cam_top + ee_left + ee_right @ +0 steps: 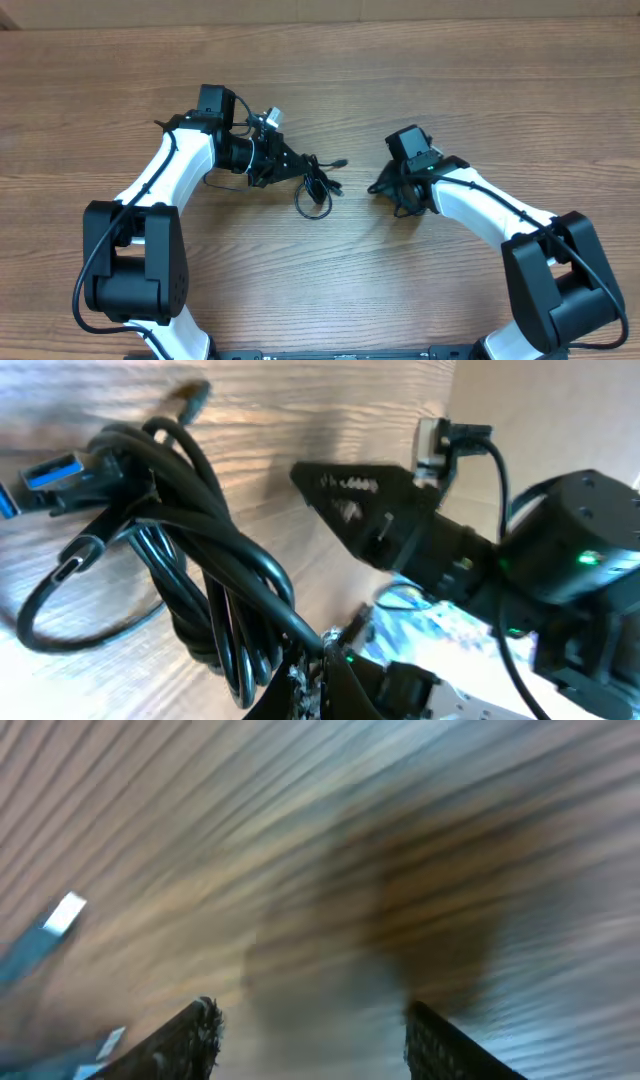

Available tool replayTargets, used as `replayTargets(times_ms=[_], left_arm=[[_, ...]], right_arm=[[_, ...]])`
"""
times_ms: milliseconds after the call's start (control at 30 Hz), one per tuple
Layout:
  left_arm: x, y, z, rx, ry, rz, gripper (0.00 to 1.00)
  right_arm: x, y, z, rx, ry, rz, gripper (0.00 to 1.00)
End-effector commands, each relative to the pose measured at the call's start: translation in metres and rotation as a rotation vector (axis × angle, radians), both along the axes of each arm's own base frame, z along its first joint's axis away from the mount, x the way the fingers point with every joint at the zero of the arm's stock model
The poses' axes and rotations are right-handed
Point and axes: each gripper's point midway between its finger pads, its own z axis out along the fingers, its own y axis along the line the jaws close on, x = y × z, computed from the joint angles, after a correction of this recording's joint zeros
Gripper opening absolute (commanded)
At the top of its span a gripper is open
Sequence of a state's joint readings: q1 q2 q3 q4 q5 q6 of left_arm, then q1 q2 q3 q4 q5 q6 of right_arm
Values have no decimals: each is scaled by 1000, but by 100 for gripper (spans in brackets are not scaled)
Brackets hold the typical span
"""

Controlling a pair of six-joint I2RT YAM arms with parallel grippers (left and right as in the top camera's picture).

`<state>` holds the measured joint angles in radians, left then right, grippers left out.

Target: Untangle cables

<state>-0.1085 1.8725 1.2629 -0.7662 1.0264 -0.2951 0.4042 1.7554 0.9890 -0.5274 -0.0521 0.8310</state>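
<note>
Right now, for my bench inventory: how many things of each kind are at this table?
black cable bundle: 1
robot hands: 2 (left hand, right hand)
Total: 3
</note>
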Motion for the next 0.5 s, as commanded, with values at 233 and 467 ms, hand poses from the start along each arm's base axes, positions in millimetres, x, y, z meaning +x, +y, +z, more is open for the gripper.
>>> replayTargets(times_ms=[233, 467], left_arm=[[19, 46, -48, 356, 157, 266, 4], [26, 70, -64, 522, 121, 322, 29]], right_arm=[[-20, 80, 43, 403, -8, 437, 76], [-18, 80, 43, 416, 14, 377, 76]])
